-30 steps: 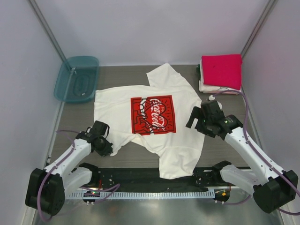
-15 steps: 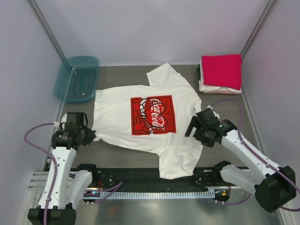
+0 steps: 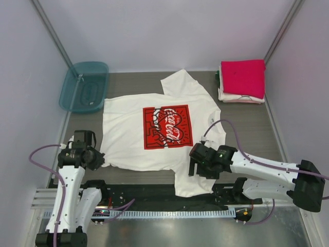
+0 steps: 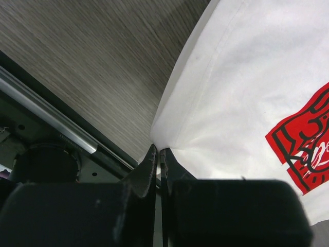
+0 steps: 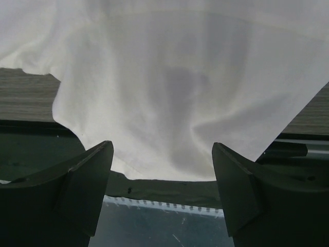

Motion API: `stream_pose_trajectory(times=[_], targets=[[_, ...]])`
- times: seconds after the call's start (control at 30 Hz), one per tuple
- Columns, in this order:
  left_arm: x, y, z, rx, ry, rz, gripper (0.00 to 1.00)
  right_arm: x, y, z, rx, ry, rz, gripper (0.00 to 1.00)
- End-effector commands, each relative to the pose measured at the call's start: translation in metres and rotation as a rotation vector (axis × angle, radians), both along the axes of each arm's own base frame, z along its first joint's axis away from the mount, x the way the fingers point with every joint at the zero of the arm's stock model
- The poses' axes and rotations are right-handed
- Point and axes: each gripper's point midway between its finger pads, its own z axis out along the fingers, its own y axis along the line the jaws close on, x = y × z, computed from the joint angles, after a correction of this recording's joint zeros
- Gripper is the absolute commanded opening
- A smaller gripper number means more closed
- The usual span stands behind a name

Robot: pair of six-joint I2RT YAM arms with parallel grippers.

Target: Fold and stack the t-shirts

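Observation:
A cream-white t-shirt with a red-and-black chest print lies spread on the table. My left gripper is shut at the shirt's lower left corner. In the left wrist view the jaws are closed with the cloth's corner pinched at their tips. My right gripper is open, low over the near sleeve. In the right wrist view its fingers stand wide apart with the white sleeve beyond them. A bright pinkish-red folded tee tops a stack of pale folded tees at the back right.
A translucent teal plastic tub sits at the back left. The black rail at the near edge lies partly under the shirt's near sleeve. Grey walls enclose the table on three sides.
My left gripper moved up and left from the bunched hem, lifting the shirt's lower left corner off the table. My right gripper swung from the shirt's right side down and left over the near sleeve.

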Motion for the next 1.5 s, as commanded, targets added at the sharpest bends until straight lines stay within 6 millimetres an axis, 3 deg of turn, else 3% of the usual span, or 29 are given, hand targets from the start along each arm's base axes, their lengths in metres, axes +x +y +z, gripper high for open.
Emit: stream_pose_trajectory(times=[0.0, 0.17, 0.33, 0.43, 0.53, 0.73, 0.77, 0.93, 1.2, 1.37, 1.47], targets=[[-0.004, 0.001, 0.000, 0.002, 0.004, -0.008, 0.01, -0.018, -0.008, -0.010, -0.056, 0.013, -0.028, 0.83], [-0.004, -0.001, -0.001, -0.009, -0.006, -0.003, 0.00, -0.041, -0.004, -0.014, -0.057, 0.025, -0.016, 0.72], [-0.003, 0.000, -0.001, -0.008, -0.012, -0.001, 0.01, -0.064, 0.015, -0.023, -0.090, 0.026, 0.080, 0.70], [-0.004, 0.000, 0.000, -0.006, -0.016, -0.002, 0.00, -0.067, 0.013, -0.038, -0.149, 0.021, 0.095, 0.68], [-0.004, 0.000, 0.000, -0.005, -0.019, -0.003, 0.00, -0.059, 0.007, -0.043, -0.194, -0.020, 0.084, 0.59], [-0.004, 0.001, 0.002, -0.003, -0.028, -0.003, 0.00, -0.042, 0.007, -0.012, -0.218, -0.111, 0.072, 0.05], [-0.004, 0.000, 0.004, -0.001, -0.029, -0.009, 0.00, -0.037, 0.001, -0.006, -0.247, -0.135, 0.070, 0.01], [0.008, -0.006, 0.015, -0.027, -0.070, -0.055, 0.00, -0.004, 0.015, 0.048, -0.212, -0.243, 0.080, 0.01], [0.041, -0.003, 0.028, 0.002, -0.056, -0.130, 0.00, 0.096, 0.010, 0.111, -0.220, -0.339, 0.018, 0.01], [0.069, 0.010, 0.032, 0.075, -0.015, -0.153, 0.00, 0.140, 0.006, 0.125, -0.267, -0.349, 0.026, 0.01], [0.088, 0.016, 0.034, 0.092, -0.005, -0.158, 0.00, 0.163, 0.000, 0.124, -0.291, -0.340, 0.030, 0.01]])
